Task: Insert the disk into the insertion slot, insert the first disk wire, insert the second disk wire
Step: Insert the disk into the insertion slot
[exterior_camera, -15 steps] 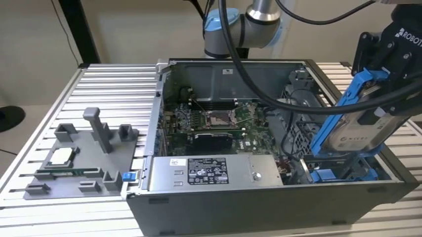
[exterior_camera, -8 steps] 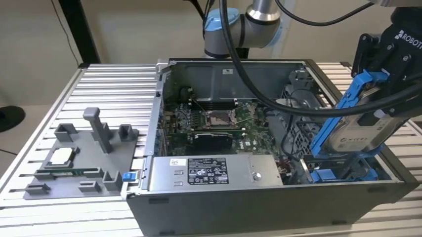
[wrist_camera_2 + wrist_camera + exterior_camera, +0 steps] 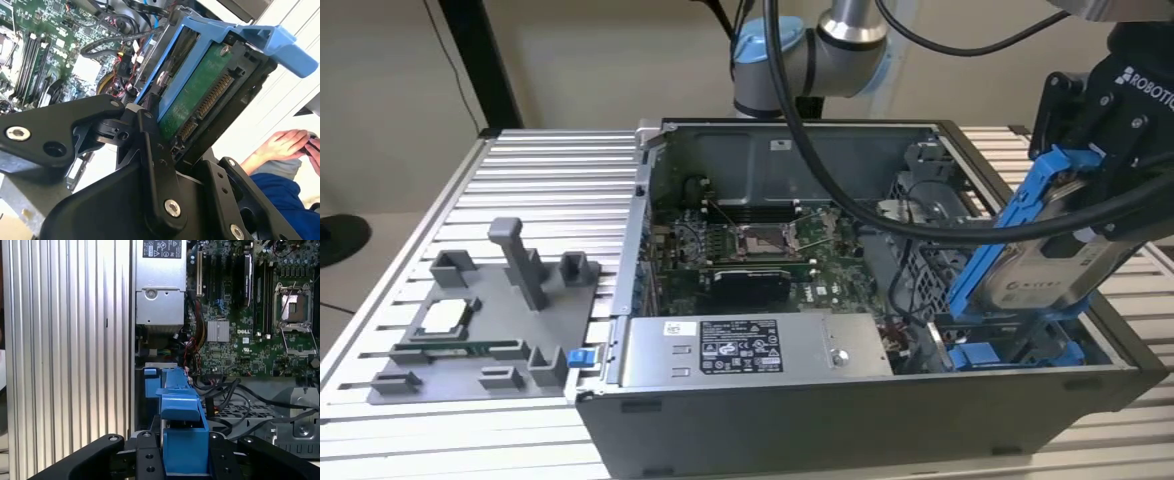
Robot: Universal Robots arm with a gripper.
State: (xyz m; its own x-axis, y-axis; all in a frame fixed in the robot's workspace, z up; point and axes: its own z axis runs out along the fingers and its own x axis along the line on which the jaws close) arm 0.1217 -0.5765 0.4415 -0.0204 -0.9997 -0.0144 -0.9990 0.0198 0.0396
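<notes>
The disk (image 3: 1047,265) tilts over the insertion slot (image 3: 994,355), seemingly clear of it, at the exterior view's right.

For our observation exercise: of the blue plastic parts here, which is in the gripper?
The carrier frame round the disk, gripped tilted above the insertion slot; the other blue rails sit inside it.

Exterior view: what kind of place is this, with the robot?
Most likely a robotics lab workbench: a robot arm holds a hard drive in a blue carrier over an open computer case, on a ribbed metal table with a grey fixture tray.
</notes>
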